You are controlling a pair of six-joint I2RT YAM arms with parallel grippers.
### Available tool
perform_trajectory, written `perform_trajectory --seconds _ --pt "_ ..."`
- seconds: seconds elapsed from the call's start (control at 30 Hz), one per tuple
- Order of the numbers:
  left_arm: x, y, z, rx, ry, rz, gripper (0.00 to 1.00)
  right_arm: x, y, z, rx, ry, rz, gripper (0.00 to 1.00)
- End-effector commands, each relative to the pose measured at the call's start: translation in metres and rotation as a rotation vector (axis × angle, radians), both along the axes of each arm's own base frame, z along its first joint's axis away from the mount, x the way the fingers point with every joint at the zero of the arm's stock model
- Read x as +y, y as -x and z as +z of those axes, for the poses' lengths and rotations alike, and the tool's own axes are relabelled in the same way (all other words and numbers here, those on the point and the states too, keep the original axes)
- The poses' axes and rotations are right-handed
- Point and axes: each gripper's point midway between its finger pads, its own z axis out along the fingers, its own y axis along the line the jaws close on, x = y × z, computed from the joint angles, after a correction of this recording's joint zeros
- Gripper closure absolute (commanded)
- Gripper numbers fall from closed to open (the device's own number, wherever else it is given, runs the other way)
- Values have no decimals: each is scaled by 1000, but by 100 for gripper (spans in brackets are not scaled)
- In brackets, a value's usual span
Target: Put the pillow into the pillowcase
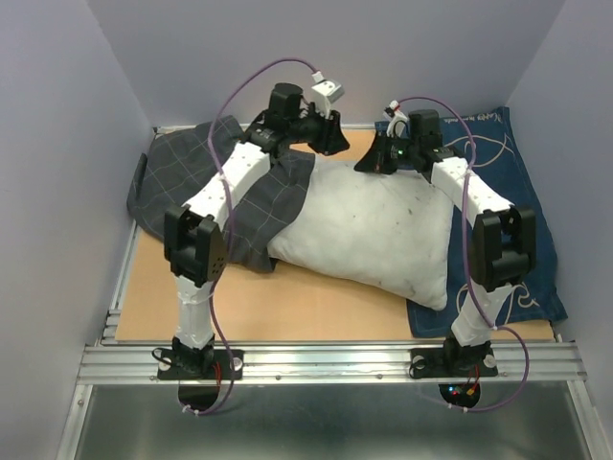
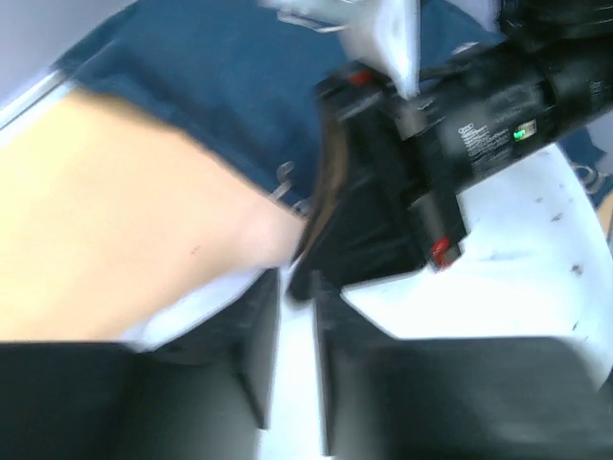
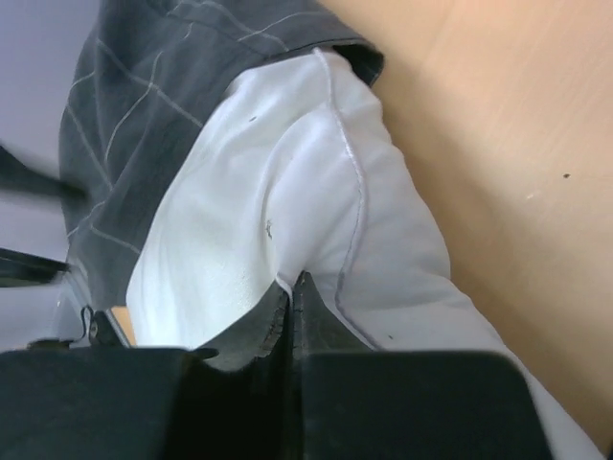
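At the far left lies the one pillowcase (image 1: 170, 182), dark grey with a thin light grid. It is spread over the back left corner of the wooden table (image 1: 287, 309). Its open end is drawn over the left end of the one pillow (image 1: 374, 230). In the right wrist view the hem of the case wraps that end, and the rest of the white cushion sticks out bare. So the case holds only a small part of the pillow, and most of it lies outside across the middle of the table.

There are two arms and two pincers. The left gripper (image 1: 332, 144) reaches over the pillowcase to the pillow's far edge. In its own blurred view the fingers (image 2: 257, 364) stand close together with a narrow strip of white pillow showing through the slit between them, and it holds nothing.

Just to its right, also at the far edge, is the right gripper (image 3: 290, 286). Its fingers are pressed tightly together, and their tips nip a small fold of the pillow's white cover, with creases running out from the spot.

Farthest right lies one navy cloth (image 1: 522, 182) with white drawings, flat on the table. The pillow's right end rests on it.
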Motion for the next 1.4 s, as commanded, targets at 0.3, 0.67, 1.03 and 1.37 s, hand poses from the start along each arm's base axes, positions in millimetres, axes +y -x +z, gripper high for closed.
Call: perform_trajectory --seconds 0.3,0.67,1.03,1.37 --pt "274 103 12 -121 -308 459 14 28 55 86 -560 377 120 16" --pt "315 183 -38 -134 -490 393 13 121 153 -58 -625 735 409 14" --pt "311 214 -104 -248 -688 123 15 150 131 -102 -617 817 339 93" --pt "277 195 -146 -416 -663 146 16 175 114 -3 -529 424 208 99"
